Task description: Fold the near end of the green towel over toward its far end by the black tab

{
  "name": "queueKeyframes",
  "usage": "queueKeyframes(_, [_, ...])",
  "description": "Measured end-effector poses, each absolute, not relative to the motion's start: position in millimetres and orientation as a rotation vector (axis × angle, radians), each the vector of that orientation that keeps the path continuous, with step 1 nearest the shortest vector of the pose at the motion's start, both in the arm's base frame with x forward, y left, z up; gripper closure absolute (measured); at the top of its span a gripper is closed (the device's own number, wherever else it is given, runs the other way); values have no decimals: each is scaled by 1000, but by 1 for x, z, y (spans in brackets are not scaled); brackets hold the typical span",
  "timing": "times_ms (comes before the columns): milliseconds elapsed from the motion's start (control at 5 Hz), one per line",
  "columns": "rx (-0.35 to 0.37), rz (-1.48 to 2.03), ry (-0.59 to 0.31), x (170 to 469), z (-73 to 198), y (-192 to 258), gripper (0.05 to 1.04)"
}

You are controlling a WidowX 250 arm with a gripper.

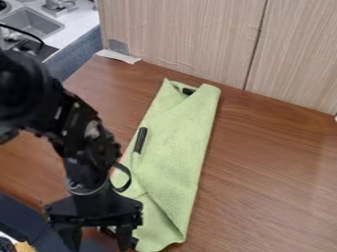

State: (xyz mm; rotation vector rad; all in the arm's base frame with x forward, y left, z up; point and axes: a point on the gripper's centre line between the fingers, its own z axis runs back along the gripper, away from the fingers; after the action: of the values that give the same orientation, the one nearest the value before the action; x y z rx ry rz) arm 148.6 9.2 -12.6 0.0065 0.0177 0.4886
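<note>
1 light-green folded cloth (176, 147) lies lengthwise on the brown wooden counter (270, 172), a slim black-handled utensil (140, 140) at its long edge. My black 2-finger pincer (97, 241) hangs beside the cloth's lower end, its fingers apart. A low sideways sweep could snag the loose fabric, rumpling the fold and rolling the utensil off.
</note>
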Motion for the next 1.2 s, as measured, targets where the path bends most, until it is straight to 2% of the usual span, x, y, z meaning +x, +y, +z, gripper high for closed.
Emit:
queueKeyframes(200, [33,423,29,159,-16,5,136])
queueKeyframes(600, [61,356,44,169,-17,-5,613])
queueKeyframes(1000, [65,369,1,180,-9,-6,865])
queueKeyframes(1200, [39,372,-48,187,11,-8,995])
